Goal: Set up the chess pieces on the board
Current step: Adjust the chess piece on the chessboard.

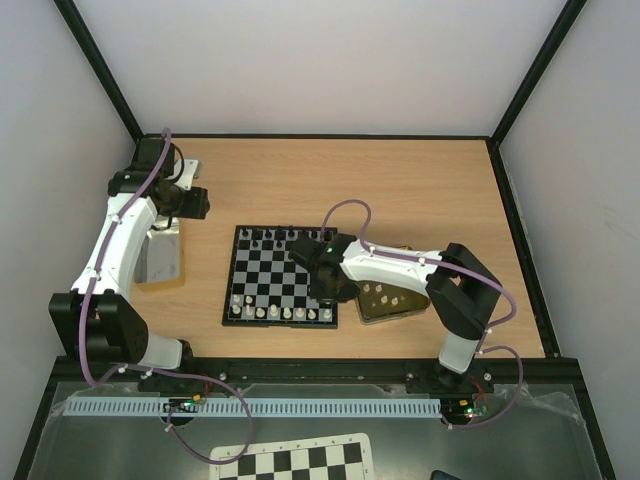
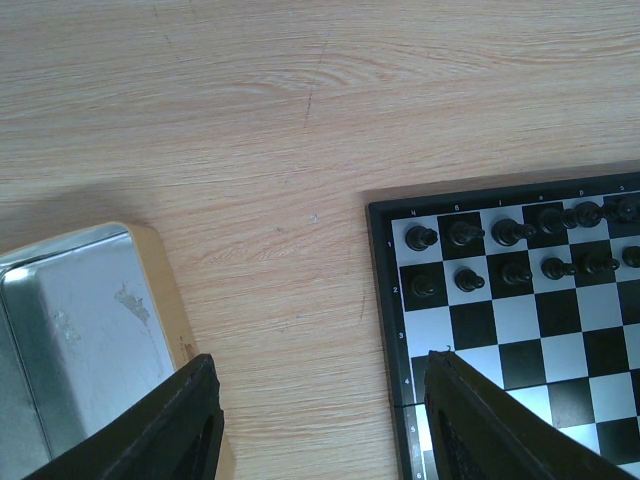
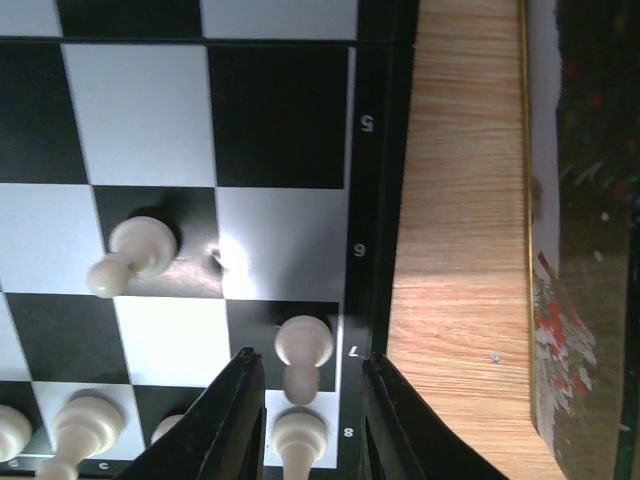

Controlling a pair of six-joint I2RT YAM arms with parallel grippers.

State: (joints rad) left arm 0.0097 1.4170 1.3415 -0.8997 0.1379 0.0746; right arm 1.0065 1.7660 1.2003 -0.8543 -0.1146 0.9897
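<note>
Just left of the small black-and-grey chessboard lies a silver-lined open tin, the left gripper hanging open-jawed between them, while the right gripper loosely straddles a cream pawn at the board's right edge, beside a square gold tin holding cream pieces.

The board shows black and pale grey-white squares, black-framed. Cream-white pieces, black pieces. Light wood-grain counter. Gold-edged tin, seemingly silvery inside.
</note>
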